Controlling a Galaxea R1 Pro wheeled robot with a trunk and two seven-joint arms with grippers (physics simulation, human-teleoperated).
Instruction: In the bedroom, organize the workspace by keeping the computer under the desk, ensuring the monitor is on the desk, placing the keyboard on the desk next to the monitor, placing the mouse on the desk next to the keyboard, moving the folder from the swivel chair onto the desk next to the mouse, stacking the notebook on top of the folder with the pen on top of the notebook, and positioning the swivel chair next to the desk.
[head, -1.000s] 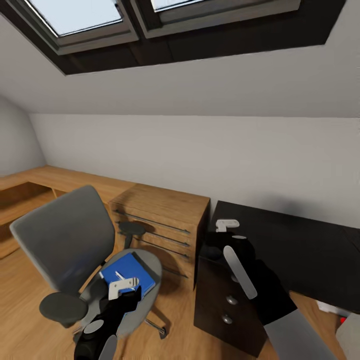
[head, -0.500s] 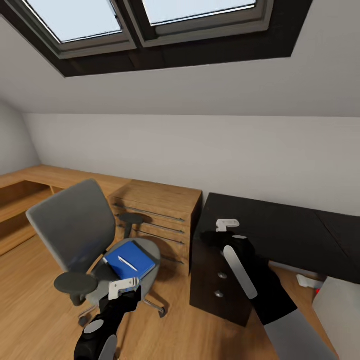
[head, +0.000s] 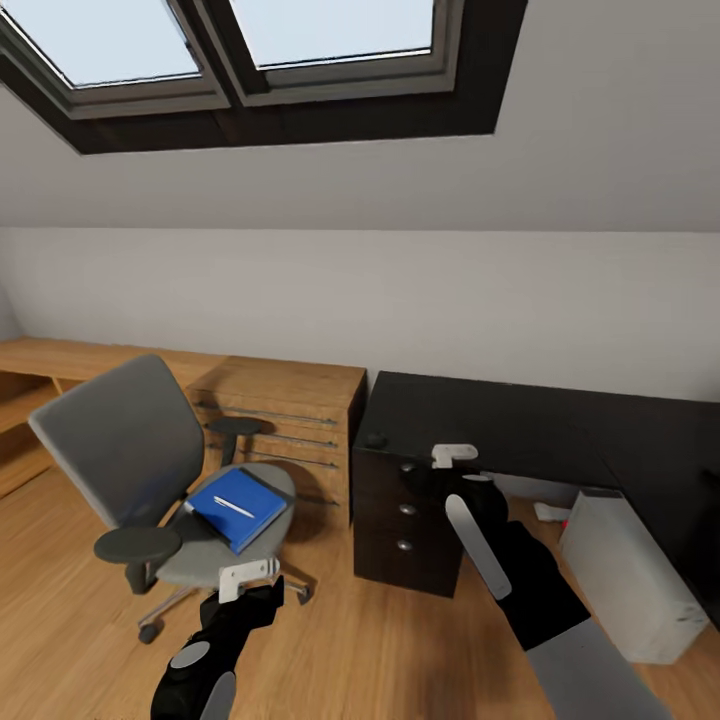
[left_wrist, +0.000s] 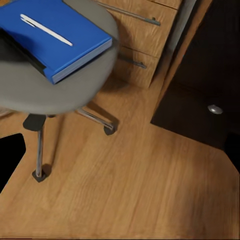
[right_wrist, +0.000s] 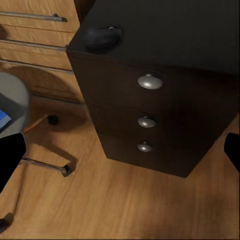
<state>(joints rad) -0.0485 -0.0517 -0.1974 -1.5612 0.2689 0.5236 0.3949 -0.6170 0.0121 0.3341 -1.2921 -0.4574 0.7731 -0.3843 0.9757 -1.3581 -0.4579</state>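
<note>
From the head view, the left gripper (head: 247, 577) and right gripper (head: 452, 455) hang in the air holding nothing, too small to tell how far open; one blue folder (head: 238, 507) with one white pen (head: 233, 507) lies on the swivel chair (head: 130, 460) ahead of the left gripper, and one mouse (head: 376, 438) sits on the black desk (head: 560, 430) corner, the computer (head: 628, 573) under the desk further right. The left wrist view looks down on the folder (left_wrist: 50, 37), pen (left_wrist: 46, 29) and chair seat (left_wrist: 45, 90), well apart over the wood floor (left_wrist: 135, 185). The right wrist view shows the mouse (right_wrist: 101, 36) above three drawer knobs (right_wrist: 150, 81).
</note>
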